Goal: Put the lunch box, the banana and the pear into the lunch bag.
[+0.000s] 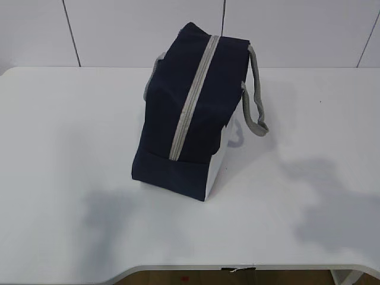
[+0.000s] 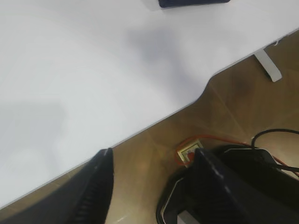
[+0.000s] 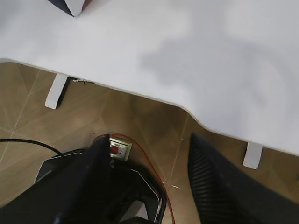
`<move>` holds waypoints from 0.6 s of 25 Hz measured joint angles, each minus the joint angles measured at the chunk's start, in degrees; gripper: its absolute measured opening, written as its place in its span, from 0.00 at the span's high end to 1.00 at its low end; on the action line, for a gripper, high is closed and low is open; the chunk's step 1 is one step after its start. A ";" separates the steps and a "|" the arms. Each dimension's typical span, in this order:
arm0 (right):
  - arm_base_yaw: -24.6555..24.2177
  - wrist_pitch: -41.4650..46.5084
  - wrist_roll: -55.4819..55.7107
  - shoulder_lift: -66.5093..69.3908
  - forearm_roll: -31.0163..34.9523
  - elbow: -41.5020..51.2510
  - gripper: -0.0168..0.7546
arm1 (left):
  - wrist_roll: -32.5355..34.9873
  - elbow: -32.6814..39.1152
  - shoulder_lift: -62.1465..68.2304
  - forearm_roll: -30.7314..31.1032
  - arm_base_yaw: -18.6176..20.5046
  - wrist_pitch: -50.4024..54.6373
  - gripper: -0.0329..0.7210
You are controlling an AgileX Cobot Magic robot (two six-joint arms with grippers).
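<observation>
Standing zipped on the white table [image 1: 71, 178], centre, dark navy fabric lunch bag [image 1: 190, 113] with grey zipper; both grippers, left [image 2: 152, 186] and right [image 3: 147, 177], hanging wide over the floor, seemingly empty.

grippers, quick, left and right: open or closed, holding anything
Left gripper: open, holding nothing, out past the table edge.
Right gripper: open, holding nothing, also off the table edge.

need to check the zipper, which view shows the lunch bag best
The exterior view: the whole lunch bag stands on the table, its grey zipper closed along the top. The left wrist view catches only a dark edge, the right wrist view one corner.
</observation>
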 joint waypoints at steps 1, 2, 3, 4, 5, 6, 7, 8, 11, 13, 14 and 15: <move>0.00 0.00 0.12 -1.13 -0.41 1.71 0.42 | 0.00 1.99 -2.22 0.80 0.00 -0.78 0.41; 0.00 0.00 0.25 -2.43 -0.77 3.38 0.42 | 0.00 3.55 -3.95 1.53 0.00 -1.72 0.41; 0.00 0.00 0.33 -3.69 -1.19 5.04 0.42 | 0.00 5.27 -5.90 1.98 0.00 -2.56 0.41; 0.00 0.00 0.49 -4.69 -1.60 6.42 0.42 | 0.00 6.85 -7.63 2.57 0.00 -3.22 0.41; 0.00 -0.18 0.61 -5.83 -2.12 8.12 0.42 | 0.00 8.30 -9.12 3.00 0.00 -3.82 0.41; 0.00 -0.38 0.72 -6.89 -2.74 9.80 0.42 | 0.00 9.47 -10.16 3.00 0.00 -4.46 0.41; 0.00 -0.92 0.72 -7.91 -3.24 11.12 0.42 | 0.00 10.79 -11.22 3.00 0.00 -4.92 0.41; 0.00 -1.74 0.72 -8.76 -3.86 12.70 0.42 | 0.00 12.01 -12.07 3.31 0.00 -5.17 0.41; 0.00 -4.40 0.95 -11.39 -6.11 16.74 0.42 | 0.00 15.07 -13.00 3.97 0.00 -5.70 0.41; 0.00 -5.93 1.69 -12.77 -7.67 18.08 0.42 | 0.00 16.11 -13.00 4.37 0.00 -5.57 0.41; 0.00 -6.23 2.28 -13.08 -8.15 18.21 0.42 | 0.00 16.20 -13.00 4.52 0.00 -5.57 0.41; 0.00 -6.50 2.74 -13.34 -8.71 18.31 0.42 | 0.00 16.20 -13.00 4.50 0.00 -5.57 0.42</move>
